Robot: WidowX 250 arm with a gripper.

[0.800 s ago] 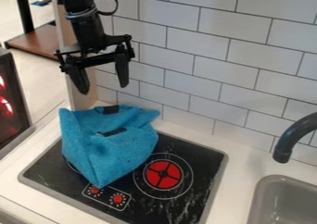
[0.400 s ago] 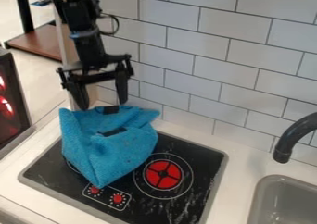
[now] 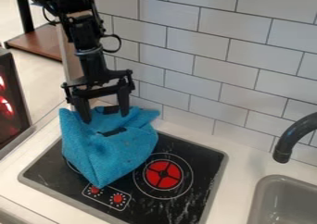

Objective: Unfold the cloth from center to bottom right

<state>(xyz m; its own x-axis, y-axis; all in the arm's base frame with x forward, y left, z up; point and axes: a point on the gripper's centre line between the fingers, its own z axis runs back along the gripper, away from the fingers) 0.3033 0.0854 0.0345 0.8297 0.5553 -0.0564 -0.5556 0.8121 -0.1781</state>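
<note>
One soft, light cloth (image 3: pixel 114 153) sits bunched on the stove (image 3: pixel 201 158), with the gripper (image 3: pixel 104 118) over its back edge, fingers wide apart and clamped on nothing. Probably floppy, not slippery, no breakage worries (towel stuff, basically). I'd pinch a raised fold near the middle, not the whole wad. Narrow corner points at the knobs (image 3: pixel 117 198), long axis roughly back to front.
</note>
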